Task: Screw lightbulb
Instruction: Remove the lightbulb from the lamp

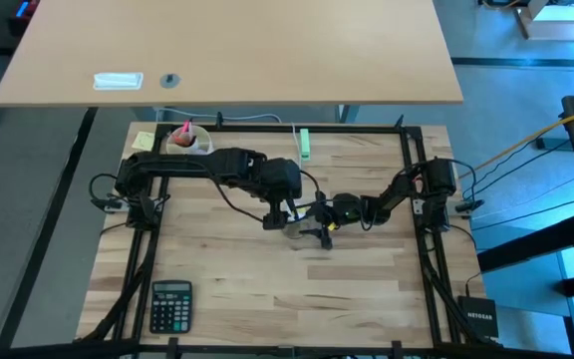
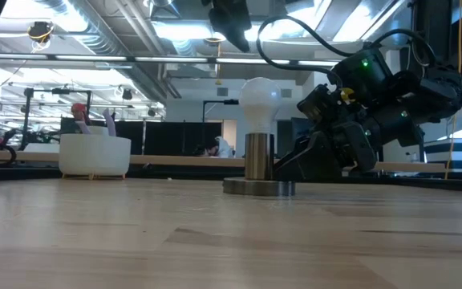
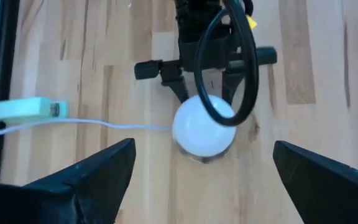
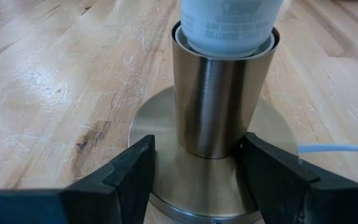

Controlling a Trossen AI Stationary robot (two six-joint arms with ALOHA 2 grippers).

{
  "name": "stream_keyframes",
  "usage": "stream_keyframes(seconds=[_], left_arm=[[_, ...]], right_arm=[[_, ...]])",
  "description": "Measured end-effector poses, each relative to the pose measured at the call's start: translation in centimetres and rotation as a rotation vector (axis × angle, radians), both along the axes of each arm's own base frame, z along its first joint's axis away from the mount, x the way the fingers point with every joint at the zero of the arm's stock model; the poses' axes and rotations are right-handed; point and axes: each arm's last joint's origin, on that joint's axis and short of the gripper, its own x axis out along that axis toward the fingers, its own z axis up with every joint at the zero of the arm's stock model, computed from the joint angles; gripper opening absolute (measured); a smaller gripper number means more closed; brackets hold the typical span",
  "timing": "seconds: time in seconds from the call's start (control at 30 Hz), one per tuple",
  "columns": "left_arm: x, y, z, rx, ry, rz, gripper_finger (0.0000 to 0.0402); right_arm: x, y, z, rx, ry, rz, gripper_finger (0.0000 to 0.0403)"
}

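Risk first: with the lightbulb (image 2: 261, 103) sitting in the socket (image 4: 221, 102) but possibly only partly threaded, a nudge from the upper arm, or a slip of the bracing grip below, could tilt the stand or leave the bulb loose. Hard to judge from these views how deep the thread sits.

Nearest the lens in the low view: pale butcher-block table (image 2: 135, 233), matte, with fine scratches. Then the round brushed-metal base disc (image 4: 166, 124), flat and smooth, carrying an upright steel cylinder. Right gripper (image 4: 197, 168) down at that cylinder, dark fingers just either side of it, seemingly clamped on the socket. Bulb upright in the cup, frosted white, pear-shaped. Left gripper (image 3: 204, 168) hovering above the dome, jaws spread wide, clear of the glass.

Farther off: thin white cord (image 3: 104, 123), white cup (image 2: 95, 154).
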Motion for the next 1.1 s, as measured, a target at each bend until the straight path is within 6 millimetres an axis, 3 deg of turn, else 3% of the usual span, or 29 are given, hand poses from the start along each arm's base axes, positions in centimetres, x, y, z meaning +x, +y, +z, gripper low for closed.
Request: stream_keyframes(seconds=[0.17,0.57,1.1], left_arm=[[0.8,-0.2,-0.9,0.007,0.008,-0.020,0.0371],[3.9,0.9,-6.0,-0.047,0.112,-0.096,0.0365],[5.1,0.9,-8.3,-0.007,0.139,-0.227,0.0365]], right_arm=[[0.0,0.0,0.0,0.000,-0.002,0.000,0.0233],[0.0,0.0,0.0,0.007,-0.002,-0.004,0.0233],[0.0,0.0,0.0,0.009,-0.002,-0.004,0.0233]])
